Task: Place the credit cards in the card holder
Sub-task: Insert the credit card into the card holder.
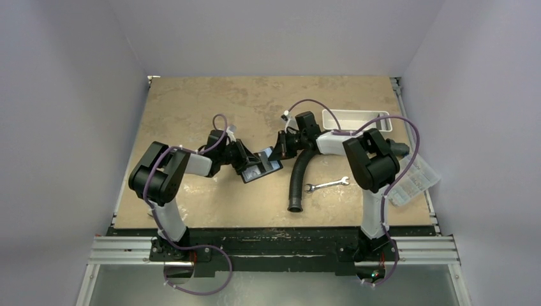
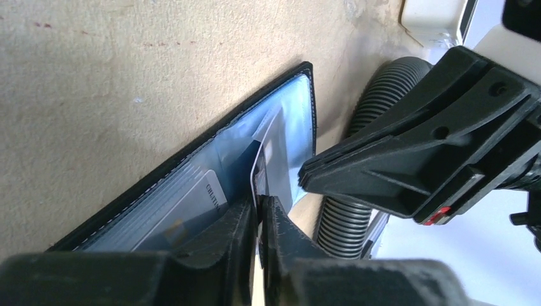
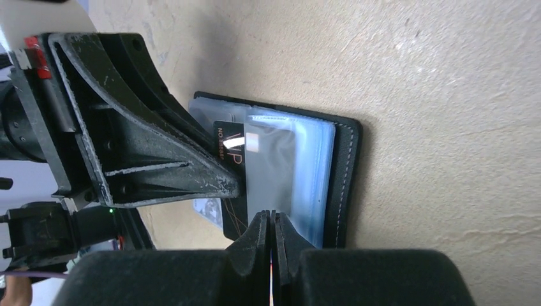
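The black card holder (image 1: 265, 167) lies open on the table between my two grippers, its clear sleeves (image 3: 312, 172) facing up. My left gripper (image 2: 258, 203) is opening slightly at the edge of a black credit card (image 3: 228, 143) marked VIP. Part of that card sits under a clear sleeve. My right gripper (image 3: 271, 217) is shut, its tips pinching the near edge of a sleeve of the card holder (image 3: 348, 178). A grey credit card (image 2: 191, 204) rests in a sleeve on the holder's other side. In the top view the left gripper (image 1: 247, 159) and right gripper (image 1: 279, 152) nearly meet over the holder.
A black corrugated hose (image 1: 298, 182) lies just right of the holder, with a silver wrench (image 1: 326, 185) beside it. A white tray (image 1: 354, 120) stands at the back right. A clear compartment box (image 1: 415, 182) overhangs the table's right edge.
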Motion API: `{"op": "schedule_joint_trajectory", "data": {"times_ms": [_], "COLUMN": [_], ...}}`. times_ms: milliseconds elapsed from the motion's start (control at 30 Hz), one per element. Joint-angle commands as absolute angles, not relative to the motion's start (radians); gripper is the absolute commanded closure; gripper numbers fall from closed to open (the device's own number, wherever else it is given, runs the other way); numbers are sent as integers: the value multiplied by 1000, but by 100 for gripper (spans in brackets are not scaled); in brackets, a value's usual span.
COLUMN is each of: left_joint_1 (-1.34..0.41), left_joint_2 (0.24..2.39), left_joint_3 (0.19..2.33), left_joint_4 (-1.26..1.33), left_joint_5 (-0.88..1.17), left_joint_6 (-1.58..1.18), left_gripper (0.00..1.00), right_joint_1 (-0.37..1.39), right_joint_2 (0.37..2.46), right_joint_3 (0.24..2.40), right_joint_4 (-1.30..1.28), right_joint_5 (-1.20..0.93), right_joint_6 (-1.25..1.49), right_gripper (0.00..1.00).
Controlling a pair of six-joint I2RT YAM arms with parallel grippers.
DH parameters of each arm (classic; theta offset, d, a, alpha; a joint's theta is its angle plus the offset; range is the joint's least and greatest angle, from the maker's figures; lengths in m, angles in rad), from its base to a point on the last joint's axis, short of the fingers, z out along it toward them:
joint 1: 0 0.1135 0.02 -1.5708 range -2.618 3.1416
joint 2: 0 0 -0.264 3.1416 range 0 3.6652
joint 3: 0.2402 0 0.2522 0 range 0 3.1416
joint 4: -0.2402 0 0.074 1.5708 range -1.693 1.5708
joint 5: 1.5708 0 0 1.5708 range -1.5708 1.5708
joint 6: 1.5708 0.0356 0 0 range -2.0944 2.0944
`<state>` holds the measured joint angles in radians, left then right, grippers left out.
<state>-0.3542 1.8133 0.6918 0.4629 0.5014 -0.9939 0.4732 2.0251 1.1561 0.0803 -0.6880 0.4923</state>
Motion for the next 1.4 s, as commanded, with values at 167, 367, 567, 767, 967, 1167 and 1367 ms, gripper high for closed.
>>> {"op": "schedule_joint_trajectory", "data": {"times_ms": [167,367,567,767,967,1167,1367], "left_joint_1": [-371,-371,-388,-460,-466,-466,-466], "left_joint_2": [1726,1709,1757,1799,1723,1721,1713], "left_joint_3": [698,704,748,802,803,793,791], "left_joint_4": [257,205,198,211,89,79,62], "left_joint_5": [416,405,410,343,212,246,246], "left_joint_6": [-888,-868,-881,-948,-928,-911,-894], "left_gripper": [60,41,43,44,40,38,40], "right_joint_1": [453,455,455,454,450,439,433], "right_joint_2": [1970,1979,1993,1978,1963,1953,1947], "right_joint_3": [1153,1155,1154,1134,1128,1126,1120], "right_joint_4": [68,72,68,109,108,88,88], "right_joint_5": [-658,-661,-644,-673,-665,-669,-677], "right_joint_6": [468,466,465,492,499,482,482], "right_gripper": [96,96,96,96,96,85,80]}}
